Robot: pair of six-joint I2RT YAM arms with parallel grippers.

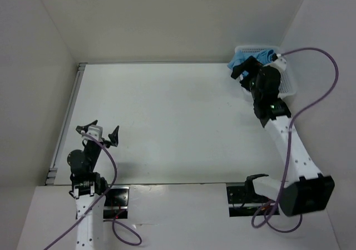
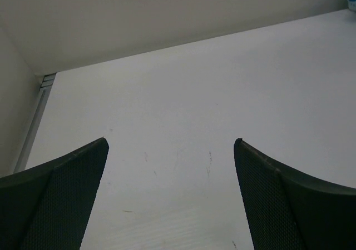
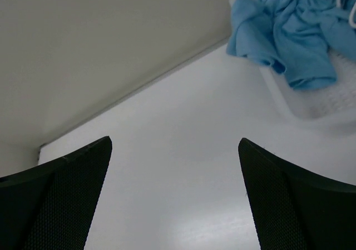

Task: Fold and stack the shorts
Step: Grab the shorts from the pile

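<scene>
Shorts (image 3: 289, 33) bunched in basket (image 3: 328, 101), spilling over rim.
We see left gripper (image 2: 169, 141) & right gripper (image 3: 175, 141) w/ jaws wide apart; right one near basket.

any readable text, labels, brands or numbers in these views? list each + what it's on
None can be read in any of the three views.
shorts: plain blue fabric, no print or tag showing.
basket: white mesh, no label visible.
table: faint scuffs only, no lettering.
green light on the right arm: a lit dot, no text by it that can be made out.
</scene>
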